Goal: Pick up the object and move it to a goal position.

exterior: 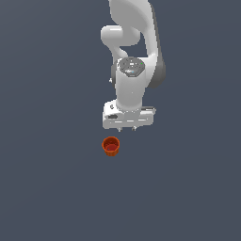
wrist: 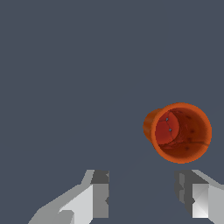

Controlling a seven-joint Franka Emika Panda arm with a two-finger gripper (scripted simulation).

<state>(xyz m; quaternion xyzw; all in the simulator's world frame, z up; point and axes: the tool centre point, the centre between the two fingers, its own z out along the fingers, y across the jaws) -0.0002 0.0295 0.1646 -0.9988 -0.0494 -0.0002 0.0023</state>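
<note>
The white arm [exterior: 134,56] reaches down from the twelve o'clock edge of the exterior view, its wrist pointing straight at the dark grey desk [exterior: 47,188], and the gripper [exterior: 126,127] hangs above the surface with nothing in it. The red-orange cup [exterior: 111,146] stands upright on the desk, just beside the gripper and off toward seven o'clock from it in the exterior view, apart from it and touching no part of the arm. Its open mouth faces up, showing a darker inside, and the body narrows toward the base. In the wrist view the same cup [wrist: 180,132] appears with its rim toward the camera, the inner wall a deep red with a few dark specks, and the tapered outer wall showing along one side. The two fingers [wrist: 99,194] show in that view as grey and white blocks with a wide strip of bare desk [wrist: 65,65] between them, so they are spread apart and hold nothing. The cup does not sit in the gap between the fingers; it lies out ahead of them, closer in line with one finger than the other. The cup looks narrower than the white hand above it
</note>
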